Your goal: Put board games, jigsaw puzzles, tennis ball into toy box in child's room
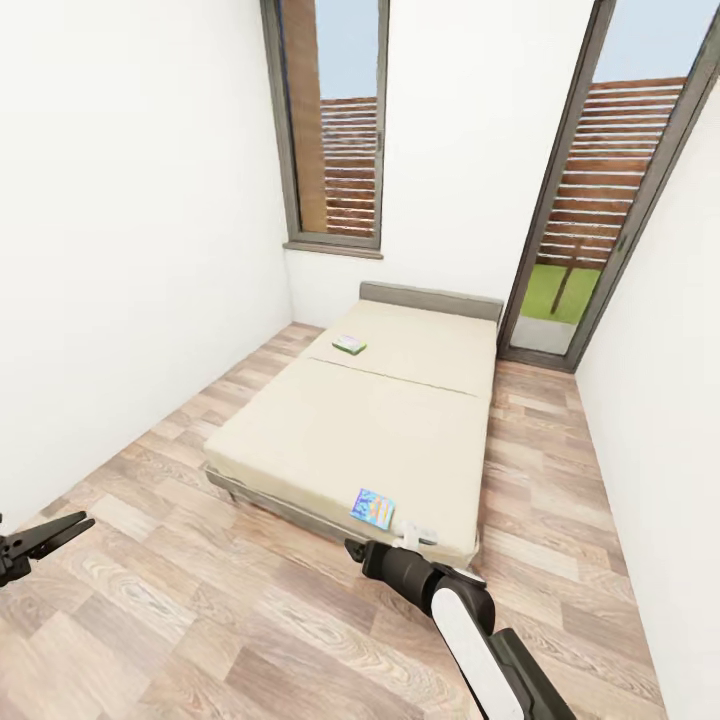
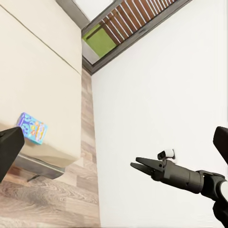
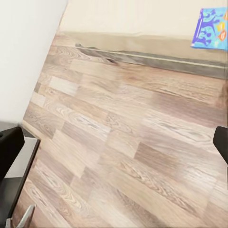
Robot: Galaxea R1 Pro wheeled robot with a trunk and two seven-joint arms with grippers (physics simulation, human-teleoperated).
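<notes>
Fingers of my left gripper (image 1: 60, 530) stand apart over the wood floor (image 1: 200, 620), holding nothing. My right gripper (image 1: 352, 549) hangs just off the bed's (image 1: 350, 430) foot edge; its fingers stand apart. Blue-purple board game (image 1: 373, 508) lies flat at the foot edge, just beyond the right gripper. Green-edged board game (image 1: 349, 344) lies nearer the headboard (image 1: 430, 298), well apart.

Two board games are counted on one bed (image 1: 370, 420): a blue-purple box (image 1: 373, 508) near the foot edge and a green-edged box (image 1: 349, 344) toward the headboard. Two tall windows (image 1: 335, 120) are seen, and two grippers, apparently, are made out.
</notes>
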